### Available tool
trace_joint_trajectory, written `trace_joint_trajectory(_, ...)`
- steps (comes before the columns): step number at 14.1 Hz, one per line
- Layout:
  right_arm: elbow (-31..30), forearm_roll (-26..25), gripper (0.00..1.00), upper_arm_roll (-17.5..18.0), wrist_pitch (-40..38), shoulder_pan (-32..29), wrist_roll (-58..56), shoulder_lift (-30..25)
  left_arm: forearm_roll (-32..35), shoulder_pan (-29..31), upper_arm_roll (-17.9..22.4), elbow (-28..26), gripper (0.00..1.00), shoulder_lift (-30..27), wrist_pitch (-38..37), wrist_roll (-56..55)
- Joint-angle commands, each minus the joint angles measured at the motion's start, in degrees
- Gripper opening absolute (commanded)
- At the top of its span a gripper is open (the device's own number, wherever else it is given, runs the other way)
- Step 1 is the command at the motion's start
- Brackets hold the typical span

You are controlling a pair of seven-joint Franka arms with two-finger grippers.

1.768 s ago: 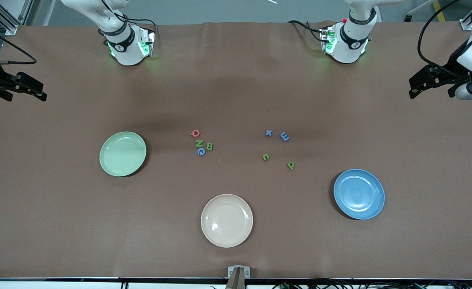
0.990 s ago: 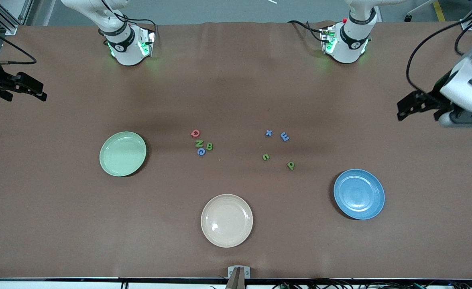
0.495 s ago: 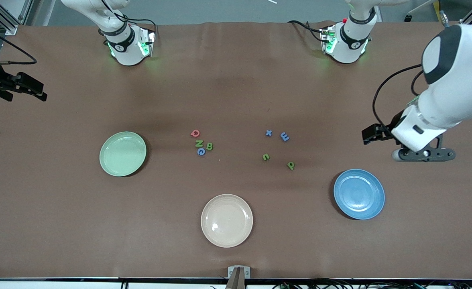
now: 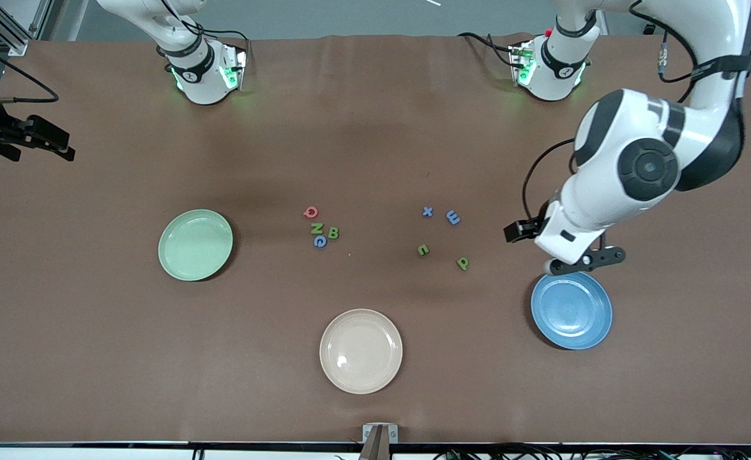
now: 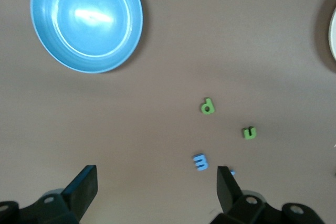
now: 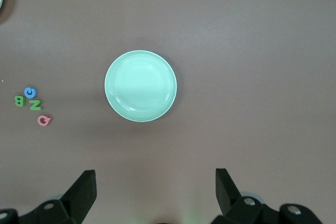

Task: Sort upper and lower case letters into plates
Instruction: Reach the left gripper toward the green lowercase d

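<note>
Brown table [image 4: 375,128]: we find every letter unsorted between the empty green plate [image 4: 195,245] and blue plate [image 4: 571,309]. Left gripper [image 4: 521,231], jaws spread, nears the lowercase letters [image 4: 442,236]; we judge descent next. Right gripper [image 4: 46,137] waits, spread.

Left arm reaches from its base out over the bench, elbow high, forearm angled down, wrist bent. Left tool [image 4: 521,231] is up in the air just beside the blue plate [image 4: 571,309], over bare bench between that plate and the small letters; fingers [image 5: 84,188] spread wide, nothing between them, pointing down at the bench. Right arm waits at the right arm's end of the bench, well apart from the blue plate. Right tool [image 4: 46,137] hangs at the bench edge there, fingers [image 6: 84,190] spread wide, holding nothing, wrist camera looking straight down.
</note>
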Motion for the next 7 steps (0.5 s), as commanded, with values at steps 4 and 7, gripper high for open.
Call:
trace_joint_trajectory(4, -1.4, -0.8, 1.00, 0.0, 0.3, 0.0, -0.6, -1.5, 0.4, -4.3, 0.2, 0.2, 0.95, 7.9, 9.0, -16.7)
trace_joint_trajectory(7, -1.4, -0.8, 1.00, 0.0, 0.3, 0.0, -0.6, -1.5, 3.0, -5.7, 0.2, 0.2, 0.90, 12.3, 14.6, -25.0)
